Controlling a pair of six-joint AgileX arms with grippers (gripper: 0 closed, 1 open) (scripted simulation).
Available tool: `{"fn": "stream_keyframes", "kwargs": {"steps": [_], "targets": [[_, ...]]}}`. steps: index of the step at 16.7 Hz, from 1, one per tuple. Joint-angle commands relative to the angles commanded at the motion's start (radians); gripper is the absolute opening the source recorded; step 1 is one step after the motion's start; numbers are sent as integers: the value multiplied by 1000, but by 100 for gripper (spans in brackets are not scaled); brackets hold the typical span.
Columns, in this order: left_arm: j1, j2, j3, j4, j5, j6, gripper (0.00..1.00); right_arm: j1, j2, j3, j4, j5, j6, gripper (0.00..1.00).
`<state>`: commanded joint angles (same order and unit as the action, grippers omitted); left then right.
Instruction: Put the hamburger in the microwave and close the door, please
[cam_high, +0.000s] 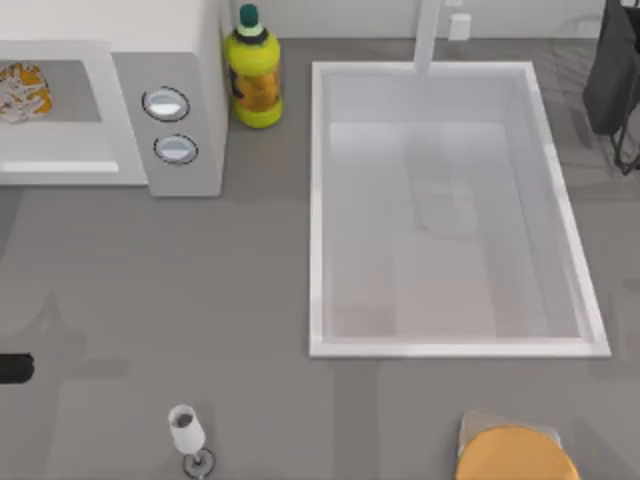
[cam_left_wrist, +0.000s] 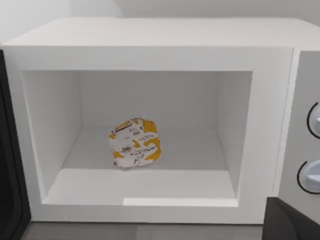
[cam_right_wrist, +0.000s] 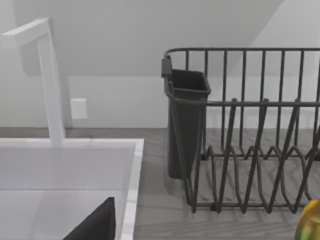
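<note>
Desk (cam_high: 200, 300): grey, spanning the top view; carries everything below.

Sink (cam_high: 320, 250): large white basin, right of centre, white rim; a white tap (cam_high: 428, 35) rises at its far edge; in the right wrist view the tap (cam_right_wrist: 47, 75) stands upright over the sink rim (cam_right_wrist: 132, 170).

Microwave (cam_high: 185, 70): at the desk's far left corner; light grey-white box, two round silver dials (cam_high: 166, 104) one above the other on its panel; cavity open to the front; in the left wrist view the microwave (cam_left_wrist: 150, 35) faces the camera, white cavity walls bare, dial edges at the panel.

Door (cam_left_wrist: 10, 165): swung open at the cavity's hinge side, seen edge-on as a dark strip; not shut.

Rack (cam_right_wrist: 250, 130): dark wire dish rack with a dark cutlery cup (cam_right_wrist: 186, 120) hung on its end, beside the sink; in the top view the rack (cam_high: 610, 80) sits at the far right edge.

Bottle (cam_high: 253, 70): yellow, green cap, upright, just beside the microwave, between it and the sink.

Disc (cam_high: 515, 455): plain orange-yellow, on a grey board (cam_high: 475, 425), near edge, right side.

Glass (cam_high: 187, 435): small stemmed, upright, near edge, left of centre.

Hamburger (cam_left_wrist: 135, 142): white wrapper, orange-yellow patches; rests on the cavity floor, about mid-depth, apart from the walls; in the top view the hamburger (cam_high: 22, 92) shows inside the cavity.

Left arm: a dark stub at the top view's left edge; its tool's opening: cannot tell; nothing seen held.

Right tool: cannot tell; a dark corner shows low in the right wrist view.
</note>
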<state>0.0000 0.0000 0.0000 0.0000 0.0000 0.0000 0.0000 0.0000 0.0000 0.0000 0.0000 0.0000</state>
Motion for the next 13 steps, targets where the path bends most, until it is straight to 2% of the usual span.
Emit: {"fn": "stream_keyframes", "kwargs": {"steps": [7,13], "targets": [[3,2,0,1,3,0,0,0,0,0,0,0,0,100],[95,41,3,38,95,1,0,0,0,0,0,0,0,100]]}}
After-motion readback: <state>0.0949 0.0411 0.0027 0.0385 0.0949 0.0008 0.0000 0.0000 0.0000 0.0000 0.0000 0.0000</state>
